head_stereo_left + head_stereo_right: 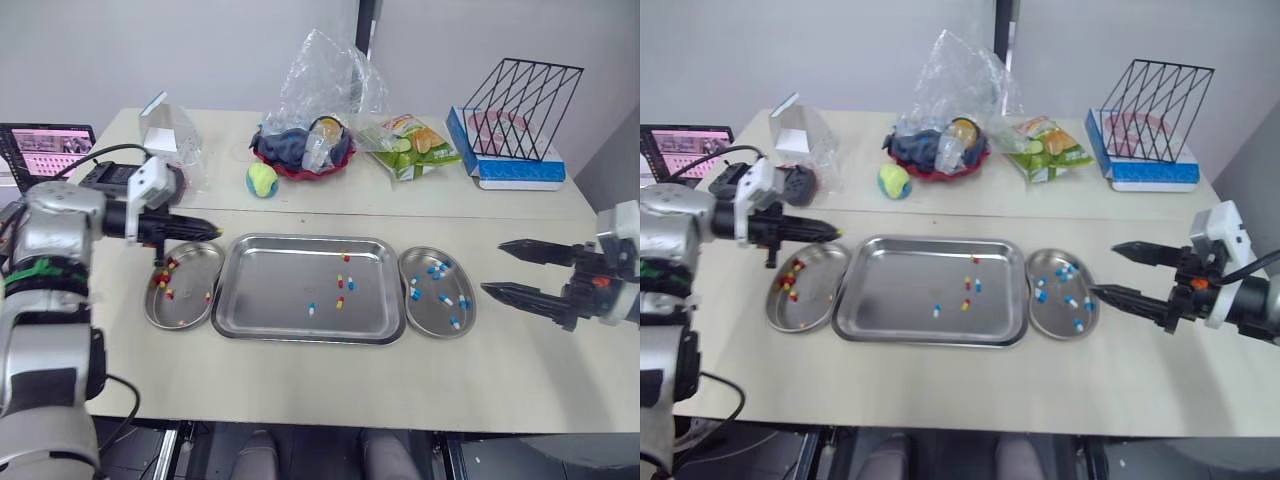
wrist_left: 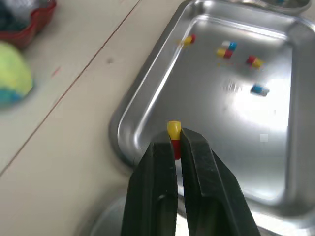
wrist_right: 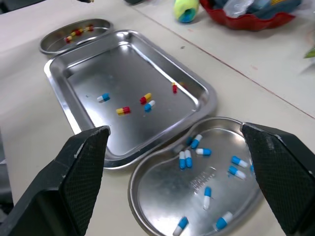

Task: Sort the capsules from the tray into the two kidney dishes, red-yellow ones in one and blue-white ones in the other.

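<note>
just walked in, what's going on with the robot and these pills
The robot is sorting capsules. Its left gripper is shut on a red-yellow capsule by the left kidney dish, which holds red-yellow ones. The right gripper is open beside the right kidney dish of blue-white ones. A few capsules of both colours lie in the tray.

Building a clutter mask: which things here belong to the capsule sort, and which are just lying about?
Job: tray, left kidney dish, right kidney dish, capsules in tray, red-yellow capsule in left claw.
Lying about: ball, red bowl, plastic bag, snack packet, wire rack, laptop.
</note>
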`<move>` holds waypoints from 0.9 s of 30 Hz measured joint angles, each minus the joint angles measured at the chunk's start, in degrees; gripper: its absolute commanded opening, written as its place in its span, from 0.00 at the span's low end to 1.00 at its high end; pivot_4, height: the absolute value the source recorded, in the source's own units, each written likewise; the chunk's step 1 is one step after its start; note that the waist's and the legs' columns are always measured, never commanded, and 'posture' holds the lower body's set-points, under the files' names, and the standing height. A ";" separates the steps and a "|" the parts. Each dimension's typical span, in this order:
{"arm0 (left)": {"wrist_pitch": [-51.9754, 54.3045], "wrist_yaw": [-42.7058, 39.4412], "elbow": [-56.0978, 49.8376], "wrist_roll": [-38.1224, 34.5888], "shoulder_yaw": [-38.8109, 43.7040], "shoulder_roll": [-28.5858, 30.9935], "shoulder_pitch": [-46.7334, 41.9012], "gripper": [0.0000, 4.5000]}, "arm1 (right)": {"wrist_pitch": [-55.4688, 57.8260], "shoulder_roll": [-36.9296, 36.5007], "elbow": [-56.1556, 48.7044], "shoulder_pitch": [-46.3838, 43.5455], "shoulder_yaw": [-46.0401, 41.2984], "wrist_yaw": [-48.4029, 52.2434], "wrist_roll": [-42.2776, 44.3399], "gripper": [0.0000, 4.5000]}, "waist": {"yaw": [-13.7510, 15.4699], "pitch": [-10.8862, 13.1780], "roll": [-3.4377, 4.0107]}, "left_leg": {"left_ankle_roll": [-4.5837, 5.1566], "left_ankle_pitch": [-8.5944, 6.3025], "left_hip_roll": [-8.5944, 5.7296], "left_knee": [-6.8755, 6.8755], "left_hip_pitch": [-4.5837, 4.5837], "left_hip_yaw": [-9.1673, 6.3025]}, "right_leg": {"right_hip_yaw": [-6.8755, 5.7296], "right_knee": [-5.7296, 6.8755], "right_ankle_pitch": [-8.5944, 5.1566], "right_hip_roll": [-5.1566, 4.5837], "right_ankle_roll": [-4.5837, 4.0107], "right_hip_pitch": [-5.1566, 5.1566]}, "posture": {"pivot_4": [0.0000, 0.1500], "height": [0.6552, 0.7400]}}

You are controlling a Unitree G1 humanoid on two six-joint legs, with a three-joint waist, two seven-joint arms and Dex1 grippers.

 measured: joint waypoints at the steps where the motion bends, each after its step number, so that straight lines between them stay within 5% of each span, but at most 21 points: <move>1: 0.81 0.26 -0.93 -0.08 0.59 1.06 2.20 0.01 | -0.29 0.00 0.56 -0.28 0.45 0.53 -0.20 1.00 | 0.24 0.00 0.00 | 0.00 0.00 0.00 0.01 0.00 0.00 | -0.02 0.03 0.00 0.00 0.00 0.01 | 1.00 0.98; 14: 10.13 9.53 -18.52 -4.14 5.21 1.72 22.89 0.01 | -4.00 0.92 7.98 -8.40 8.86 5.01 -4.76 1.00 | 1.02 0.01 -0.01 | -0.01 0.01 0.03 0.02 -0.01 -0.01 | -0.03 0.09 0.00 0.03 -0.01 -0.04 | 1.00 0.98; 27: 15.58 10.16 -18.63 -8.13 6.67 2.53 20.20 0.97 | -4.31 0.98 8.34 -8.43 8.97 6.19 -5.39 1.00 | 0.95 0.01 0.00 | -0.01 0.00 0.03 0.02 0.00 0.00 | -0.03 0.08 0.00 0.03 -0.01 -0.04 | 1.00 0.98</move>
